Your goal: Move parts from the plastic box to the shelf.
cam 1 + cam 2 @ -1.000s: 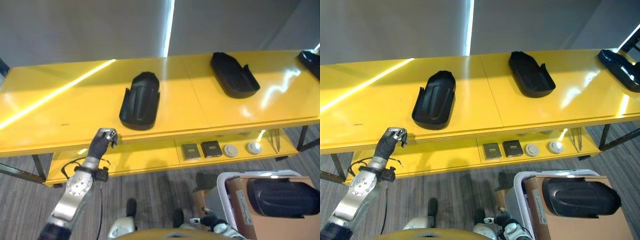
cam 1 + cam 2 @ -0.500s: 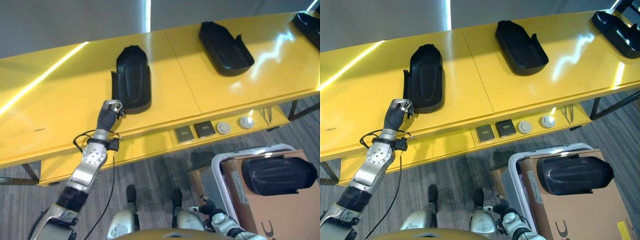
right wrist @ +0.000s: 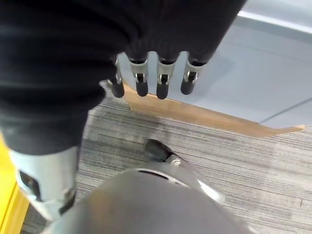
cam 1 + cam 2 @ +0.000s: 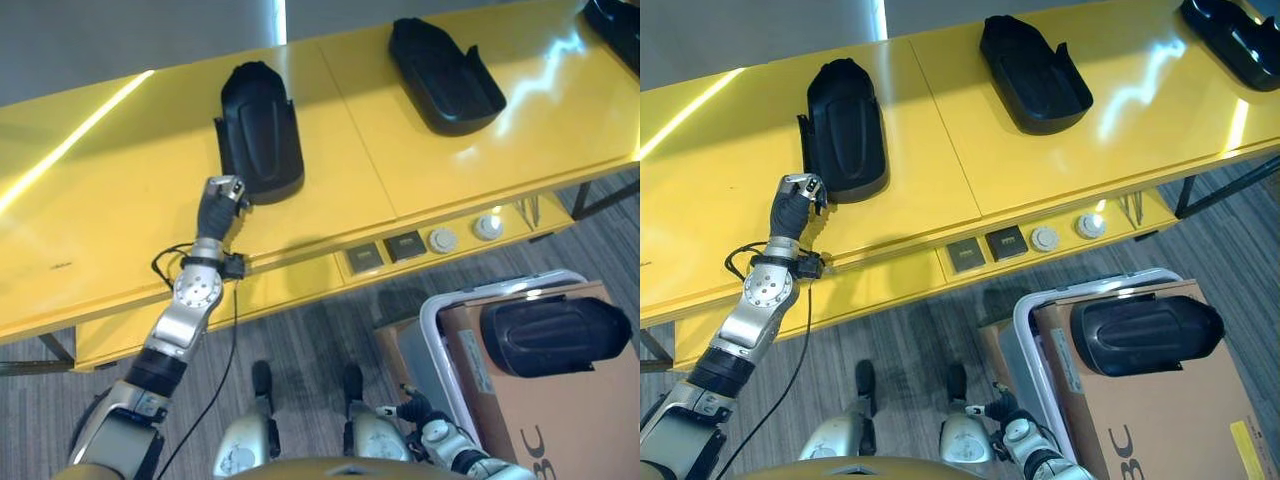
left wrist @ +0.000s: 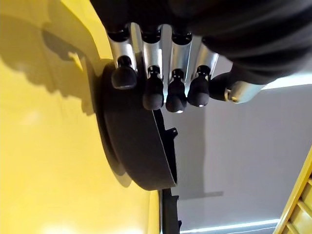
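A black moulded part lies on the yellow shelf, left of the middle. My left hand hovers over the shelf at this part's near left corner, fingers closed and holding nothing; the part lies just past the fingertips. Another black part rests on a cardboard sheet in the plastic box at the lower right. My right hand hangs low over the floor, fingers relaxed and empty.
A second black part lies on the shelf right of the seam, and a third at the far right end. The lower shelf holds two dark square pieces and two round white ones.
The view has shifted. My left hand has gone from the shelf's front edge up to the near left corner of the black part. The right hand has stayed low.
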`<state>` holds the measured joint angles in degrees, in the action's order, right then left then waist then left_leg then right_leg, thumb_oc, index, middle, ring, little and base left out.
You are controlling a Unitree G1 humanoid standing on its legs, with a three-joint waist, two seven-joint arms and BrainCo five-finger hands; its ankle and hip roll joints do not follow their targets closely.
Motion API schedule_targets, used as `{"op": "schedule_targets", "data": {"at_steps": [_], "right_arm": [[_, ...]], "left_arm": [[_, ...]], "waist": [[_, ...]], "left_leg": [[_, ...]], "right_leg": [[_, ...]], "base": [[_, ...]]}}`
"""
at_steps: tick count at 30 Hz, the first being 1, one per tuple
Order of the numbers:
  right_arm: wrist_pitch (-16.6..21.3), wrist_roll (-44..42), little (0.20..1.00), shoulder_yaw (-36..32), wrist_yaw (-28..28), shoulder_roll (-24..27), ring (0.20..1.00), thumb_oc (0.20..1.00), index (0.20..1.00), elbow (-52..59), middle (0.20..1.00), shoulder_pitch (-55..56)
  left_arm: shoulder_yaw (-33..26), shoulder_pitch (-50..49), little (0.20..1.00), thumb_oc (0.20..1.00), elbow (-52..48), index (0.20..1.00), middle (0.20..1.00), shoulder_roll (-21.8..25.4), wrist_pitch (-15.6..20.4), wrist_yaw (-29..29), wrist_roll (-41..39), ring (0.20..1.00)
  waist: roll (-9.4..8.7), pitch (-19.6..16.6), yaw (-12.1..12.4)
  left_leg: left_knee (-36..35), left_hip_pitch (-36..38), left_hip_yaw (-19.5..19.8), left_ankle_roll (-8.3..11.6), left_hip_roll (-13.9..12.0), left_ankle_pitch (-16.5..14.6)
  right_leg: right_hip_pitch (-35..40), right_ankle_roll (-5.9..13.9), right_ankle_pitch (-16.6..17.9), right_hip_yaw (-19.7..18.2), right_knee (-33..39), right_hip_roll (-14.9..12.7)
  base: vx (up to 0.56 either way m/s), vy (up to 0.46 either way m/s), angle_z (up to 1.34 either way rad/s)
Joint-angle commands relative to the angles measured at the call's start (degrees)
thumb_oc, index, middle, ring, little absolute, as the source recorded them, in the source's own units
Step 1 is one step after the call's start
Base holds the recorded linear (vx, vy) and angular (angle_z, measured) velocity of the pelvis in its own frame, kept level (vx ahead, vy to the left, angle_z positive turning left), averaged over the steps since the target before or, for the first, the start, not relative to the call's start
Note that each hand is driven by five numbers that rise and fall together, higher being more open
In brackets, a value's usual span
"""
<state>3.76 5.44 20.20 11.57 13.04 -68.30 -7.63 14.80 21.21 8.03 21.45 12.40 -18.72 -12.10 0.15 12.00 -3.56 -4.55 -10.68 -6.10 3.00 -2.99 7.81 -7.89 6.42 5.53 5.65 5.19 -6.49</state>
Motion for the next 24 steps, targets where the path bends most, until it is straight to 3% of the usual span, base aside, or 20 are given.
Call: {"op": "schedule_targets", "data": {"at_steps": [1, 10, 11, 12, 18, 24], "right_arm": [[0.93, -0.11, 1.0, 2.81, 1.32, -1.91, 1.0, 1.0, 1.0, 0.48, 1.0, -0.42], [0.8, -0.83, 1.0, 1.37, 1.4, -2.53, 1.0, 1.0, 1.0, -0.24, 1.0, 0.15], [0.78, -1.38, 1.0, 0.53, 1.3, -2.63, 1.0, 1.0, 1.0, -0.2, 1.0, 0.28], [0.74, -1.59, 1.0, 0.07, 1.14, -2.68, 1.0, 1.0, 1.0, -0.36, 1.0, 0.63], [0.6, -4.45, 1.0, -4.81, 1.3, -2.83, 1.0, 1.0, 1.0, -2.36, 1.0, 3.56], [0.67, -9.05, 1.0, -9.03, 0.54, -3.6, 1.0, 1.0, 1.0, -3.56, 1.0, 7.62]], "left_arm": [[-1.95, 2.64, 0.2, 0.2, 3.07, 0.2, 0.2, 1.23, 0.97, -1.87, 3.33, 0.2], [-4.55, -4.81, 0.2, 0.2, -6.47, 0.2, 0.2, 1.95, 2.27, 0.7, 2.84, 0.2], [-5.14, -8.55, 0.922, 0.922, -10.66, 0.922, 0.922, 3.0, 2.86, 2.69, 2.62, 0.922], [-5.48, -10.65, 1.0, 1.0, -12.65, 1.0, 1.0, 3.24, 3.53, 4.23, 1.51, 1.0], [-7.19, -18.8, 1.0, 1.0, -20.4, 1.0, 1.0, 4.04, 4.87, 4.62, 4.01, 1.0], [-6.49, -18.63, 1.0, 1.0, -20.38, 1.0, 1.0, 5.28, 4.65, 3.85, 6.47, 1.0]], "waist": [[-1.34, -0.51, -0.38], [-1.47, -2.07, 0.9], [-1.46, -2.61, 1.35], [-1.52, -3.15, 1.59], [-2.8, -6.56, 2.5], [-4.53, -7.07, 1.37]], "left_leg": [[-0.45, 0.34, 2.45, 1.1, -1.38, -3.34], [-0.45, 2.71, 3.14, 0.97, -1.48, -4.24], [-0.45, 3.74, 3.5, 0.89, -1.5, -4.58], [-0.45, 4.49, 3.54, 0.83, -1.53, -4.9], [-0.1, 9.3, 3.53, -0.15, -0.99, -7.54], [0.13, 12.29, 1.87, -1.5, -0.19, -9.45]], "right_leg": [[0.53, 2.42, -1.96, 0.09, -0.19, -2.01], [3.31, 2.25, -3.25, 0.9, -0.53, -1.82], [4.36, 2.2, -3.79, 1.17, -1.05, -1.83], [5.07, 2.16, -4.16, 1.27, -1.28, -1.83], [9.28, 2.87, -5.77, 1.58, -2.8, -2.87], [9.49, 4.37, -5.76, 0.28, -6.46, -4.28]], "base": [[0.02, -0.004, -0.07], [0.02, -0.004, 0.0], [0.07, -0.001, 0.03], [0.05, -0.002, 0.09], [0.07, 0.054, 0.14], [0.02, 0.126, -0.02]]}}
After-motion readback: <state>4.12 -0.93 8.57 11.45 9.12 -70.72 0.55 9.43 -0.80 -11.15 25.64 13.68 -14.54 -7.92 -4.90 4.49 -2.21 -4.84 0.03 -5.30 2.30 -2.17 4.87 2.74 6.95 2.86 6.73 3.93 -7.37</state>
